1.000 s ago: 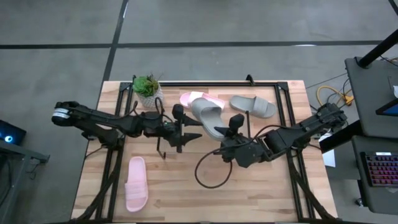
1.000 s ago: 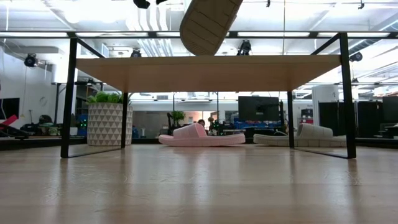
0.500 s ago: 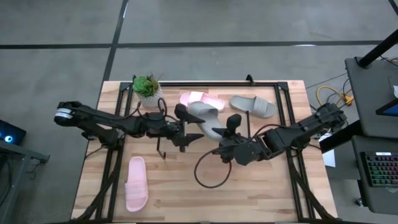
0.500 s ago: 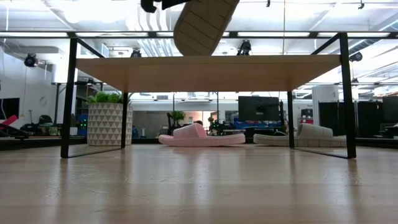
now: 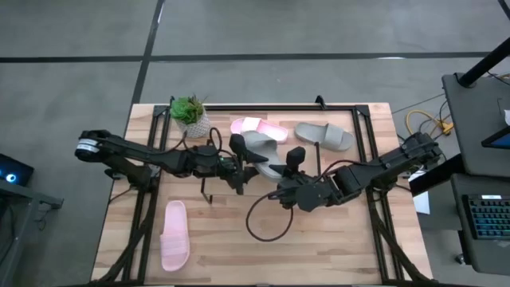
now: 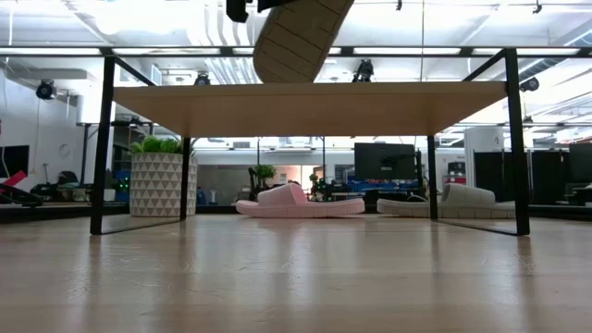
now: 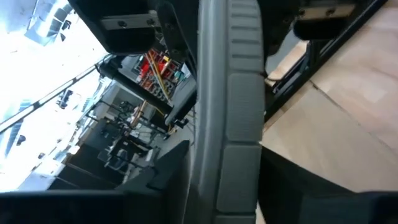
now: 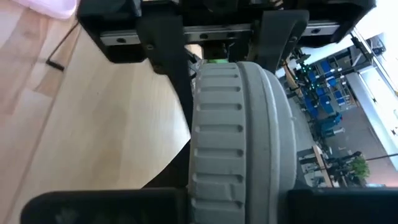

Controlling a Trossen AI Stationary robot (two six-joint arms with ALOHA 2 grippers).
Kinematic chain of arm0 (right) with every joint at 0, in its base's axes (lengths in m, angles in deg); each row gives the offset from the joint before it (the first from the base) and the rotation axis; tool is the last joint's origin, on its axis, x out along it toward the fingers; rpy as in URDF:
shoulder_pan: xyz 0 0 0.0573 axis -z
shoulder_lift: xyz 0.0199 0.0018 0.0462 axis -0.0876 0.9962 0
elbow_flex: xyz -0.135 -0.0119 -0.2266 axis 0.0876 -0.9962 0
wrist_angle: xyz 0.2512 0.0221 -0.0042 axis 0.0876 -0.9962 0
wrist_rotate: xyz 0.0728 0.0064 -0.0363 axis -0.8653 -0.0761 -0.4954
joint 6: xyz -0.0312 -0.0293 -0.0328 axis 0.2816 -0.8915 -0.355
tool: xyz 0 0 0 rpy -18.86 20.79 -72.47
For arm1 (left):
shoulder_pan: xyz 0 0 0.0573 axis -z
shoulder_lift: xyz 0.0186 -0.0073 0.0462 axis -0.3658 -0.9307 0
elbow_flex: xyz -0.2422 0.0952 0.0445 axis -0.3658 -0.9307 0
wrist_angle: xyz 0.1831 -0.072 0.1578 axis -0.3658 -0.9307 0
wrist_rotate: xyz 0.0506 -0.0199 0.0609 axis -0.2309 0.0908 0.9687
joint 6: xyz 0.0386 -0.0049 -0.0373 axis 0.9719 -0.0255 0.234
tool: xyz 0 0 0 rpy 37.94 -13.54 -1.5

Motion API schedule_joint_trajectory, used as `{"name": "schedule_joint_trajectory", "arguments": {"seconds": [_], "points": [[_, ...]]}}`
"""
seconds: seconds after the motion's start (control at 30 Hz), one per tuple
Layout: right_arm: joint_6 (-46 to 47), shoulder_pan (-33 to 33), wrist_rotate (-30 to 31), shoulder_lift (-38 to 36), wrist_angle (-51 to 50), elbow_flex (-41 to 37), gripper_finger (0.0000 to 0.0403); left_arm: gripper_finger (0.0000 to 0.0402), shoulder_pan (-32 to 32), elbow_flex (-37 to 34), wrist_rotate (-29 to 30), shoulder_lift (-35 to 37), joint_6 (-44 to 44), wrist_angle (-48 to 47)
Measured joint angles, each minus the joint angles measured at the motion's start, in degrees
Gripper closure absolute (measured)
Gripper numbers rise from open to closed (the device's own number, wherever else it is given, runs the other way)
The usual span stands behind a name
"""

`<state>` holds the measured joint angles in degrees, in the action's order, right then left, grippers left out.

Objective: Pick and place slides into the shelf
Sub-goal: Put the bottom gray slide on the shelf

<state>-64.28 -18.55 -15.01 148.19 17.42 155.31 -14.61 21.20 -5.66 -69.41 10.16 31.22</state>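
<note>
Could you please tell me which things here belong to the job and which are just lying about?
Job: raised grey slide, grey slide on the table, pink slide beside it, lone pink slide, shelf.
Lying about: potted plant.

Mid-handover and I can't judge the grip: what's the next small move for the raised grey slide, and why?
Probably close the left gripper firmly on the soft grey slip-on slide before the right gripper releases. The slide hangs in mid-air, right gripper clamped on one side, left at the other.
</note>
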Motion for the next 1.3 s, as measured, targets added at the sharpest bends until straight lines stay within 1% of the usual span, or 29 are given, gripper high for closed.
{"name": "schedule_joint_trajectory", "arguments": {"seconds": [0.17,0.2,0.3,0.53,0.67,0.7,0.8,0.9,1.0,1.07,1.23,1.3], "points": [[-0.8,0.0,0.1,0.2,0.2,0.1,0.0358,0.0351,0.0,-0.2,0.5,0.5,0.4,-0.6],[-0.9,0.0,0.2,0.2,0.5,0.1,0.0358,0.0354,0.0,-0.3,0.4,0.9,0.5,-0.6],[-0.5,0.0,0.1,0.2,1.1,0.3,0.0352,0.0354,0.0,-0.5,0.2,1.6,0.5,-0.6],[0.8,-1.1,0.3,-0.3,-0.1,0.9,0.0249,0.0355,0.0,-1.2,0.3,3.6,0.3,-2.9],[1.7,-3.2,0.3,-1.8,-2.1,1.1,0.0219,0.0355,0.0,-2.4,0.2,6.2,0.5,-4.3],[2.6,-3.7,0.4,-2.3,-2.9,1.2,0.0216,0.0356,0.0,-2.6,-0.1,7.0,1.2,-4.8],[6.3,-6.0,0.2,-4.4,-7.0,1.3,0.0212,0.0357,0.5,-3.6,-0.3,10.3,1.7,-10.9],[9.1,-7.7,0.1,-6.5,-8.0,1.2,0.0213,0.0357,1.2,-5.9,-4.4,13.0,3.2,-14.3],[10.0,-8.3,-0.1,-7.9,-7.6,1.1,0.0217,0.0357,2.7,-7.9,-9.5,14.6,5.4,-14.6],[10.2,-8.1,-0.3,-8.3,-7.9,1.1,0.0219,0.0357,3.8,-8.3,-11.2,14.8,7.0,-14.0],[10.2,-5.5,-0.8,-7.9,-6.5,1.0,0.0221,0.0357,5.8,-8.7,-11.1,12.3,12.0,-14.8],[10.2,-4.0,-3.9,-7.3,-5.2,1.0,0.0219,0.0357,6.1,-8.8,-11.0,11.0,13.8,-15.2]]}}
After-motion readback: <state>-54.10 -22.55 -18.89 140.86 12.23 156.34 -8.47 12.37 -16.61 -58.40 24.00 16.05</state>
